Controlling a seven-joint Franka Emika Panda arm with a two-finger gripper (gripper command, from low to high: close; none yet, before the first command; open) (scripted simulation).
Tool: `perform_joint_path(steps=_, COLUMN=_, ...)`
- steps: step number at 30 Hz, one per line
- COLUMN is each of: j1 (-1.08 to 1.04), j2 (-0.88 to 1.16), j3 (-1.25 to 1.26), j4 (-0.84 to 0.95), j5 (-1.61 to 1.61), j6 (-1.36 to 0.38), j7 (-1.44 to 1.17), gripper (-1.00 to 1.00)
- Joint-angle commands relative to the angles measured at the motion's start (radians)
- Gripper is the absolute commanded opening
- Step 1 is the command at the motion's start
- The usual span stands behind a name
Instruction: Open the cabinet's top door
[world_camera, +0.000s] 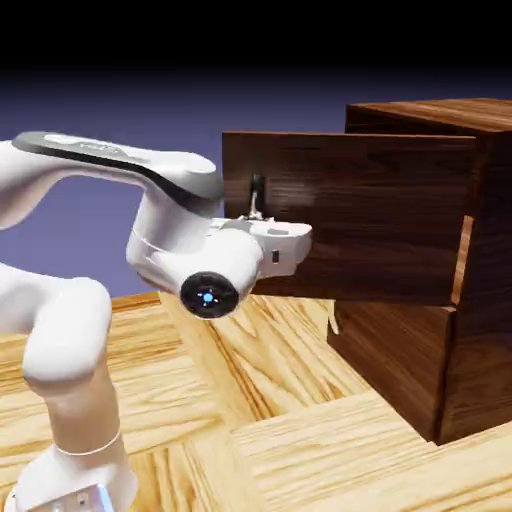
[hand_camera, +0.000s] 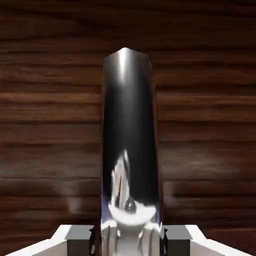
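Cabinet: I saw the cabinet filling the right side of the exterior view, dark reddish-brown wood, standing on the pale wood table.
Top door: the top door stood swung out from the cabinet's front, its panel reaching left to the centre of the frame, its free edge near the wrist.
Lower panel: the lower door sat flush under it, closed as far as I could tell.
Handle, exterior view: I made out only a short dark upright bar, the door handle, just above the hand against the panel; its shape was too small to read.
Handle, hand view: here the door handle was large, a glossy dark upright bar running from the upper middle to the bottom edge, with wood grain behind it on every side.
Gripper, exterior view: the gripper was mostly hidden behind the white hand; I could not judge the jaws from there.
Gripper, hand view: the gripper was open around the handle, one grey fingertip on each side of the bar at the bottom edge.
Arm: the white arm rose from the lower left and bent across to the door.
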Motion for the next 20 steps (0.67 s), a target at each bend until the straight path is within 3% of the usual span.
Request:
perform_joint_path(steps=1, j1=0.002, j2=0.026, j3=-0.036, j4=0.022, j5=-0.039, j6=-0.038, j7=-0.007, gripper=-1.0)
perform_joint_path(steps=10, j1=0.127, j2=0.329, j3=-0.355, j4=0.314, j5=-0.318, j6=-0.408, j7=-0.103, gripper=-1.0)
perform_joint_path(steps=20, j1=0.346, j2=0.688, j3=-0.653, j4=0.651, j5=-0.419, j6=-0.789, j7=-0.278, gripper=-1.0)
